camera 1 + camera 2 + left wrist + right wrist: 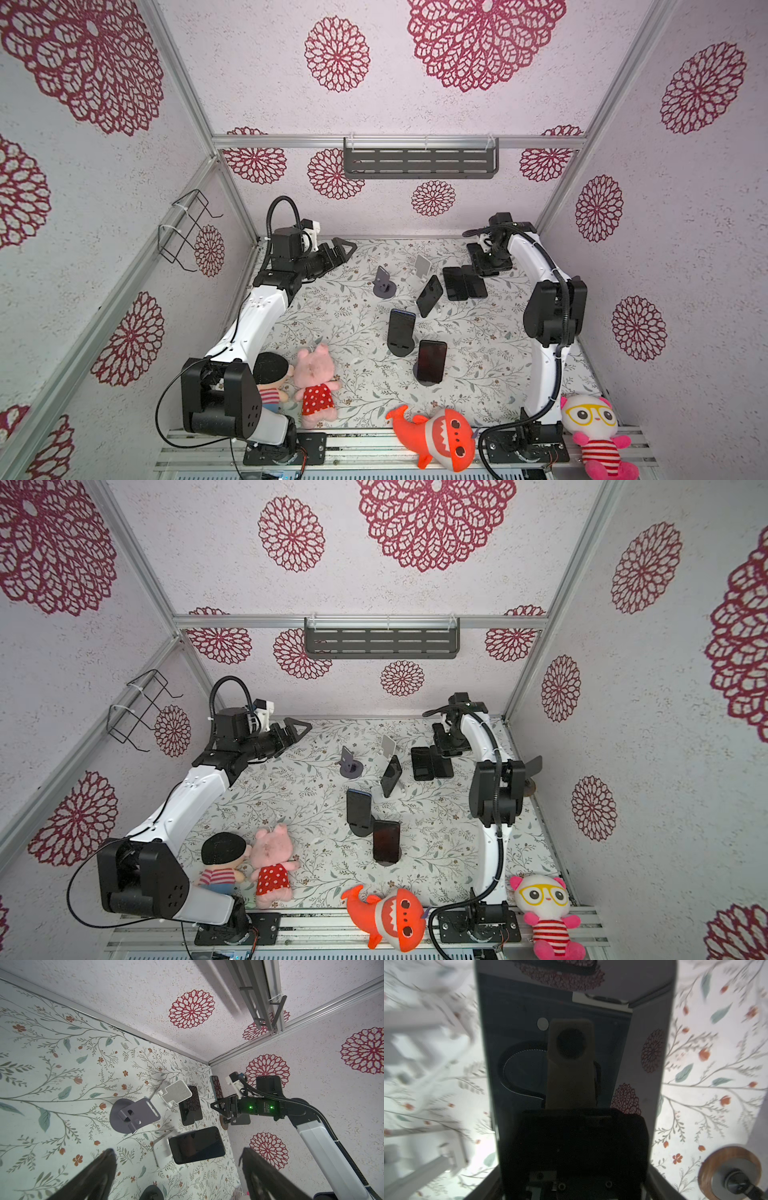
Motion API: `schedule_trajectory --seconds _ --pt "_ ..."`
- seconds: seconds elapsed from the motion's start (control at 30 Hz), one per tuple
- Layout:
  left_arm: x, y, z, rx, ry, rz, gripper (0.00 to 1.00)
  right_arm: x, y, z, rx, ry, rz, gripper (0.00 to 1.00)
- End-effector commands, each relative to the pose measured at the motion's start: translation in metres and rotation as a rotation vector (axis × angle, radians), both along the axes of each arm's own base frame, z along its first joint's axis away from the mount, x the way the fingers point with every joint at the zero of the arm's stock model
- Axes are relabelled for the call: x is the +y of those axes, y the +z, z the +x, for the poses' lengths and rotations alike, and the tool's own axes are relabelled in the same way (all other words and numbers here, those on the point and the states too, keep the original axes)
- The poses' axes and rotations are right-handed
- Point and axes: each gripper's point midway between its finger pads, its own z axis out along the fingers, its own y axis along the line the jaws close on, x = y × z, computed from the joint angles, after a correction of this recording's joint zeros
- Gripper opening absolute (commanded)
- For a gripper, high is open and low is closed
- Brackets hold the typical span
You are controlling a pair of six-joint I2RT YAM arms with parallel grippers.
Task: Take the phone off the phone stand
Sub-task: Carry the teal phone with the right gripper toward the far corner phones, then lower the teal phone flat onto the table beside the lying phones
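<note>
My right gripper (488,264) (451,746) points down at the back right, shut on the sides of a dark phone (643,1022) (474,252). The glossy screen lies flat and fills the right wrist view, a jaw pressed on each long edge. The left wrist view shows this phone (217,1087) at the fingertips, low over the table. A phone stand (531,777) with a wooden base (708,1169) and dark plate stands empty by the right wall. My left gripper (345,248) (177,1149) hangs open and empty at the back left.
Two phones (455,284) lie flat beside the right gripper. Three more phones sit on stands: one white (429,296), two dark (401,328) (432,359). A grey stand (384,283) and a white stand (422,266) are empty. Plush toys (436,436) line the front edge.
</note>
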Motion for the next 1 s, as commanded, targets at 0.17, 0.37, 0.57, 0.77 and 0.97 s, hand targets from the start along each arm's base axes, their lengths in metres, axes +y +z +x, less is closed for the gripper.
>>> schedule_trajectory --seconds 0.17,0.37,0.57,0.77,0.97 --pt "0.001 0.003 0.007 -0.003 -0.007 -0.007 0.98 -0.042 0.008 -0.005 -0.081 -0.005 0.001 0.16" --pt "0.001 0.000 0.008 0.004 -0.007 -0.009 0.98 -0.056 -0.007 -0.005 -0.085 -0.021 0.025 0.16" --pt "0.001 -0.001 0.009 0.008 -0.008 -0.012 0.98 -0.061 -0.013 0.003 -0.088 -0.031 0.022 0.16" --pt "0.001 0.000 0.008 0.006 -0.009 -0.013 0.98 -0.063 -0.018 0.008 -0.078 -0.039 0.023 0.18" --pt "0.001 0.001 0.008 0.002 -0.012 -0.012 0.98 -0.064 -0.024 0.012 -0.070 -0.042 0.022 0.21"
